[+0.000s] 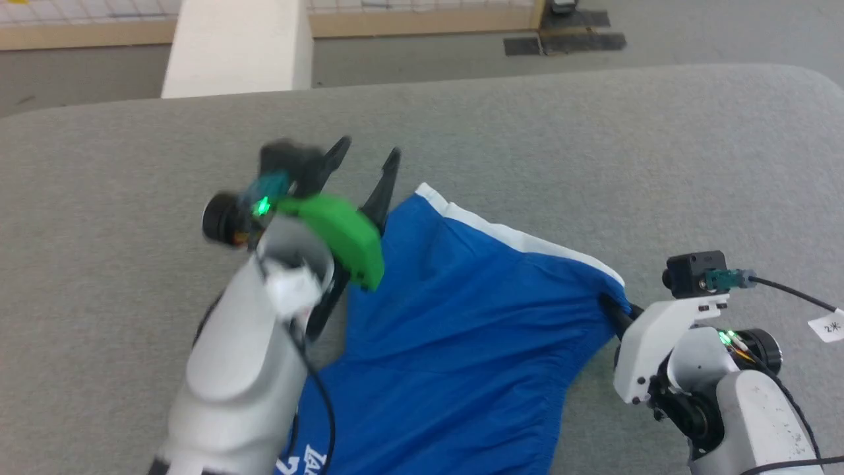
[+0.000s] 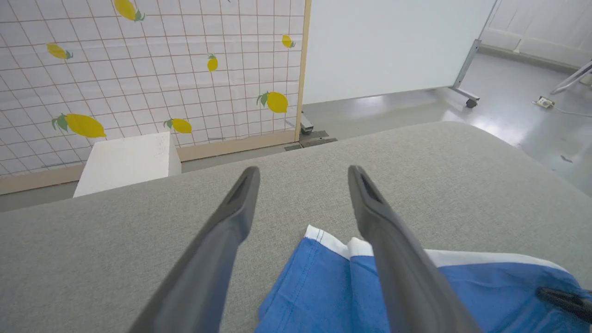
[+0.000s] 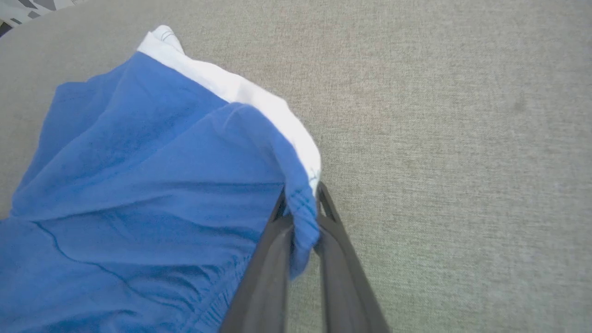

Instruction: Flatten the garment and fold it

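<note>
Our left gripper (image 1: 370,146), fingers spread apart and holding nothing, hovers at the white-trimmed corner of the garment (image 1: 461,316), which lies rumpled on the grey cushioned surface (image 1: 593,132). Our right gripper (image 3: 300,199) pinches that edge's other end, seemingly anchoring it for spreading.

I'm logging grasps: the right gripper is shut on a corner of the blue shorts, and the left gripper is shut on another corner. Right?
Not quite. The left gripper is open, fingers spread, holding nothing; the left wrist view shows it. The right gripper is shut on a corner of the shorts.
</note>
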You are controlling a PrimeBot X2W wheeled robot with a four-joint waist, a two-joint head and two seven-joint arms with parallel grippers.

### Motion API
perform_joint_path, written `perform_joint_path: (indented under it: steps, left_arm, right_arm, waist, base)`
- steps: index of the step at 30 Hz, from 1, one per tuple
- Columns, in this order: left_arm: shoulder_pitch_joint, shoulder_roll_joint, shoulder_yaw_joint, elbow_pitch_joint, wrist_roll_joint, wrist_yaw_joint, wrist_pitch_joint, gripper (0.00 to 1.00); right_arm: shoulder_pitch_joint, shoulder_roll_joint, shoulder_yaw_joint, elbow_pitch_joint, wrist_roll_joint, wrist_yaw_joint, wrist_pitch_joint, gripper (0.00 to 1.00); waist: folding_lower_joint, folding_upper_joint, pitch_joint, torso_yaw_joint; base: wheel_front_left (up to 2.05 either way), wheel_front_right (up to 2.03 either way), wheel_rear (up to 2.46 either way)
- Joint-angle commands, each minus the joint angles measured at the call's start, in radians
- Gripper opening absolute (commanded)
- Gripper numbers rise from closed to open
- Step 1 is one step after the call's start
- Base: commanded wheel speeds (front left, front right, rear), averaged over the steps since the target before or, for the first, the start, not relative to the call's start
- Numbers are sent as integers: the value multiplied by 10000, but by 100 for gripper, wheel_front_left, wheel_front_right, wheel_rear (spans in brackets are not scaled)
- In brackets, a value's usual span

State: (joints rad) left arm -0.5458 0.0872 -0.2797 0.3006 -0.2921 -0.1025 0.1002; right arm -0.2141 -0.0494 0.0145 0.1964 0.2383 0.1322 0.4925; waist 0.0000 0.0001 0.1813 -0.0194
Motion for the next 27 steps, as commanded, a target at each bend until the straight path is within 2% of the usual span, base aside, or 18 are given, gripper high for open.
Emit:
perform_joint_path:
  steps: [1, 6, 9, 15, 20, 21, 22, 24, 27]
  left_arm:
    - [-687, -42, -157, 472, -84, -84, 439, 100]
    - [-2387, -33, -753, 2059, 25, -169, 2059, 100]
    - [-3070, 83, -941, 3086, 187, -61, 3268, 100]
    - [-3814, 225, -964, 4518, 447, 912, 5358, 100]
    - [-3945, 308, -1150, 4953, 559, 1120, 6362, 100]
    - [-3916, 289, -1161, 5017, 507, 1110, 6560, 94]
    - [-3784, 274, -1207, 5075, 385, 1001, 6855, 0]
    - [-3667, 242, -1133, 5011, 223, 1003, 6876, 0]
    - [-3547, 180, -783, 4733, -171, 1051, 6348, 0]
  right_arm:
    - [-244, -9, 132, -98, 230, -15, -63, 0]
    - [-504, -8, 752, -286, 568, -15, -258, 0]
    - [-613, -8, 1153, -356, 848, -15, -397, 0]
    - [-722, -8, 1332, -306, 953, -15, -698, 0]
    - [-711, -8, 1278, -179, 1007, -15, -861, 0]
    - [-709, -8, 1259, -157, 1024, -15, -883, 0]
    - [-719, -8, 1219, -116, 1035, -15, -905, 0]
    - [-738, -8, 1182, -114, 997, -15, -912, 0]
    - [-765, -8, 1108, -158, 931, -15, -896, 0]
  waist:
    - [0, -1, 668, -689]
    - [0, -1, 1346, -1458]
    - [0, -1, 1683, -1907]
    - [0, -1, 2020, -2290]
    - [0, -1, 2052, -2261]
    - [0, -1, 2041, -2230]
    - [0, -1, 1996, -2146]
    - [0, -1, 1930, -2058]
    - [0, -1, 1770, -1891]
  base:
    - [0, 0, 0]
    - [0, 0, 0]
    - [0, 0, 0]
    - [0, 0, 0]
    - [0, 0, 0]
    - [0, 0, 0]
    - [0, 0, 0]
    - [0, 0, 0]
    - [0, 0, 0]
